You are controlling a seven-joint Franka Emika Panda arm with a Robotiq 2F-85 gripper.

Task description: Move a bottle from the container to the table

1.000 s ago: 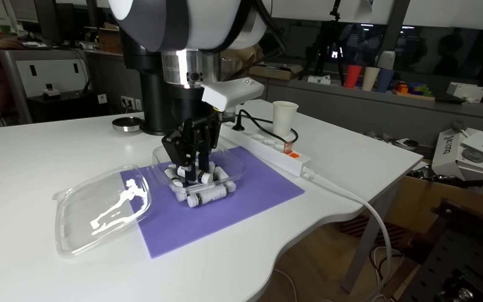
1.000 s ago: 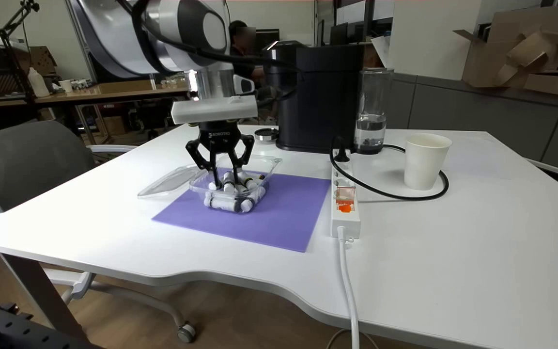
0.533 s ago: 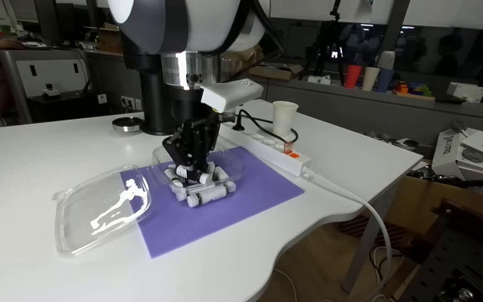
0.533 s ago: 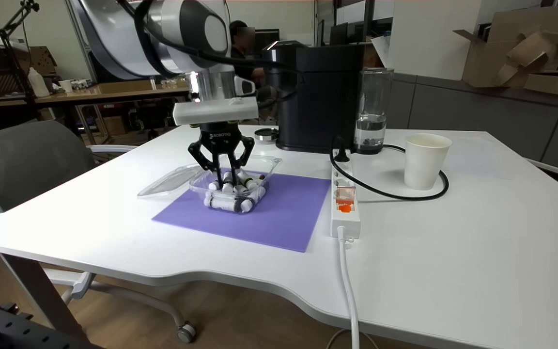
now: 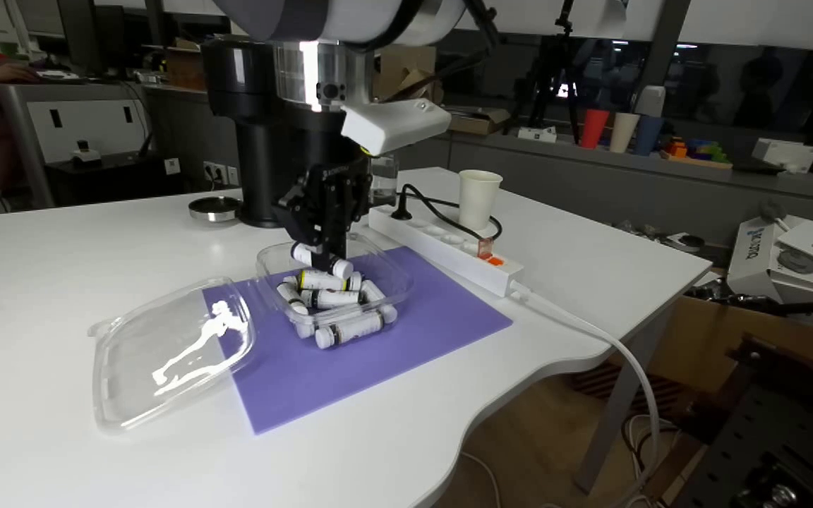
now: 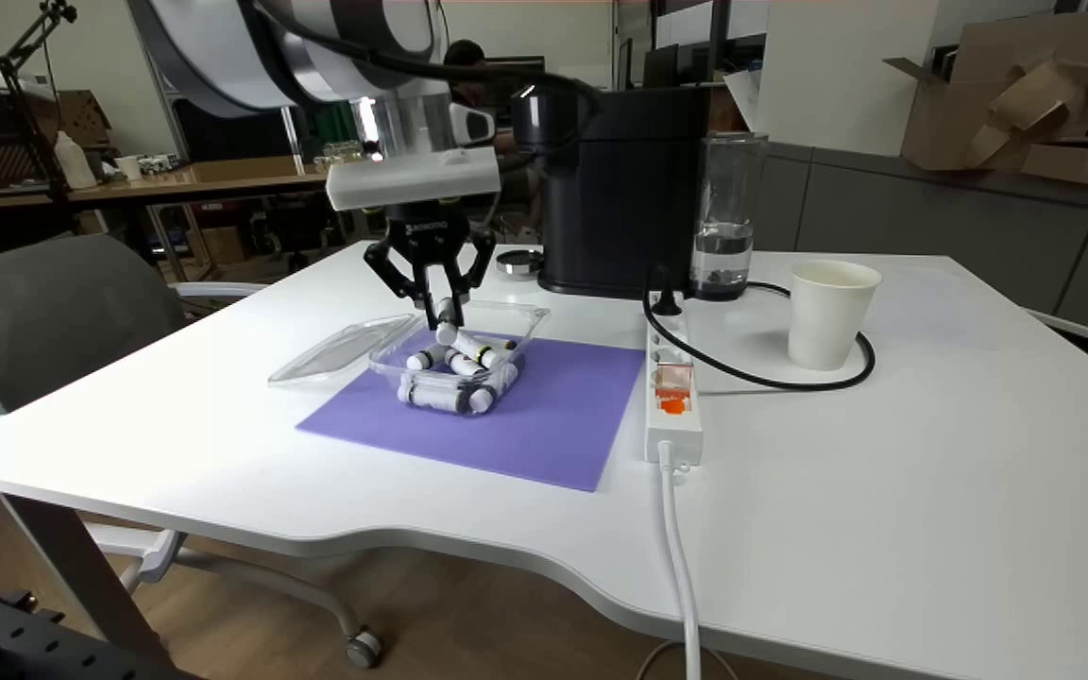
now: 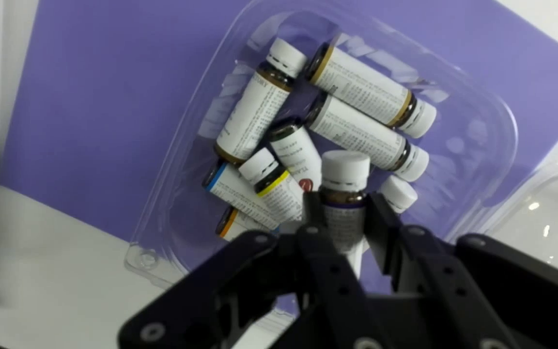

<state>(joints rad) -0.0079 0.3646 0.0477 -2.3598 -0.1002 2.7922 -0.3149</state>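
1. In an exterior view, the gripper [image 5: 330,258] hides the middle of its bottle [image 5: 342,269].
2. Fine print on the labels [image 7: 360,89] blurs in the wrist view.
3. An exterior view cuts off the cable [image 6: 681,567] past the curved edge of the table [image 6: 884,529].

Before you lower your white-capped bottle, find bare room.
On the smooth white table, between the rectangular purple mat and the wavy edge; also beside the white paper cup, away from the white power strip. Crowded: the clear plastic container, jumbled with bottles.
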